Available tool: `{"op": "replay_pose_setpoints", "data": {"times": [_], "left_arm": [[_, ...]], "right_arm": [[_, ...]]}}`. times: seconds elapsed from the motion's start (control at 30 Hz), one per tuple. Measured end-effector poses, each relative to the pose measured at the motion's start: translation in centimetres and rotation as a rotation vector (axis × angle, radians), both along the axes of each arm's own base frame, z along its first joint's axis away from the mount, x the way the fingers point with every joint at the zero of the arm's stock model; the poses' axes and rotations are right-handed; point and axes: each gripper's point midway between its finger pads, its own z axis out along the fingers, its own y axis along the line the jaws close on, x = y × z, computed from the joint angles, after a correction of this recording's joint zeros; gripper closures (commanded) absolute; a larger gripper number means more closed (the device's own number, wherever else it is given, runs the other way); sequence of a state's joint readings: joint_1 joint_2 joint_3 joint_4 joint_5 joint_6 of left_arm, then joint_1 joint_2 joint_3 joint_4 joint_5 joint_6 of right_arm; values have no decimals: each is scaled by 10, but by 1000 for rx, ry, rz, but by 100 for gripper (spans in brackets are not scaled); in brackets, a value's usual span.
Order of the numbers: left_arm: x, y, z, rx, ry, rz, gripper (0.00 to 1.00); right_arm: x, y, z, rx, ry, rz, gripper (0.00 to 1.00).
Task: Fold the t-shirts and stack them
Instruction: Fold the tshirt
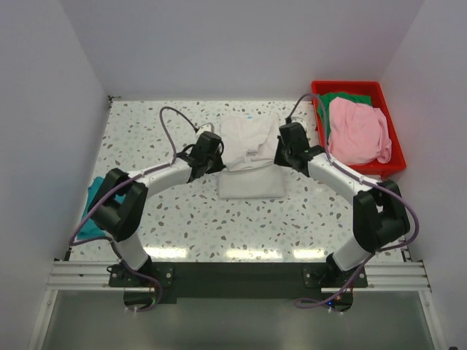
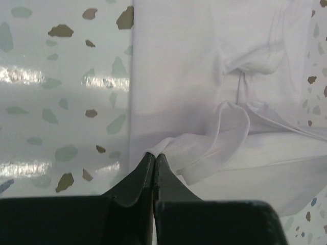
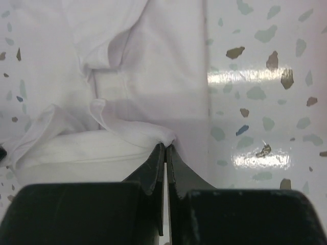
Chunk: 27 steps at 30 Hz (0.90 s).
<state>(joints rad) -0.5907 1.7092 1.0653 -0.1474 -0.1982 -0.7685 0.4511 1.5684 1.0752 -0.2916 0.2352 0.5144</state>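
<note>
Speckled table (image 1: 182,219) with the off-white t-shirt (image 1: 252,184) at centre between both arms, part folded: lower half a flat rectangle, upper half bunched and wrinkled. Red bin (image 1: 350,86) far right holds pink tee (image 1: 357,131) over green tee (image 1: 343,97), both crumpled; teal tee (image 1: 93,197) folded flat at left edge. Only one folded yet, so early, two untouched. Left gripper (image 2: 154,156) and right gripper (image 3: 166,148) each pinch a fold of the white cloth, one per side

The white tee (image 1: 252,182) is soft matt cloth, creased, as is the pink tee (image 1: 357,131). The table (image 1: 182,219) is smooth, glossy, speckled stone-look, throwing back lamp glare; the bin (image 1: 350,85) is smooth red plastic.
</note>
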Motion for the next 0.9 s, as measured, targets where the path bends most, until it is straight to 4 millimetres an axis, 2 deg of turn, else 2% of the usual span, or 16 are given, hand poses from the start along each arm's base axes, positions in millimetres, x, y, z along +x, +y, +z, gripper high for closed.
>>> {"op": "replay_pose_setpoints", "data": {"times": [0.13,0.3,0.37,0.43,0.5,0.53,0.6,0.67,0.77,0.87,0.9], "left_arm": [[30,-2,-3,-27,-12,12,100],[57,-3,-5,-66,-27,2,100],[69,-6,-6,-84,-34,-6,91],[78,-8,-9,-97,-40,-22,78],[84,-10,-14,-116,-45,-42,66],[86,-9,-16,-125,-41,-49,56],[89,-4,-17,-131,-36,-63,42],[94,2,-14,-140,-46,-59,42],[97,11,-4,-137,-64,-41,48],[91,14,11,-136,-87,-31,62],[86,12,15,-134,-94,-31,72]], "right_arm": [[32,0,2,38,-14,-14,100],[60,-1,2,66,-23,-25,100],[68,-1,-1,76,-15,-25,98],[75,-2,-8,77,-4,-32,90],[81,-3,-15,81,10,-39,72],[85,-4,-18,86,16,-44,65],[90,-8,-25,84,34,-52,49],[92,-14,-27,77,49,-64,45],[92,-20,-22,74,46,-72,43],[88,-19,-13,79,30,-66,46],[83,-16,-10,80,25,-58,48]]}}
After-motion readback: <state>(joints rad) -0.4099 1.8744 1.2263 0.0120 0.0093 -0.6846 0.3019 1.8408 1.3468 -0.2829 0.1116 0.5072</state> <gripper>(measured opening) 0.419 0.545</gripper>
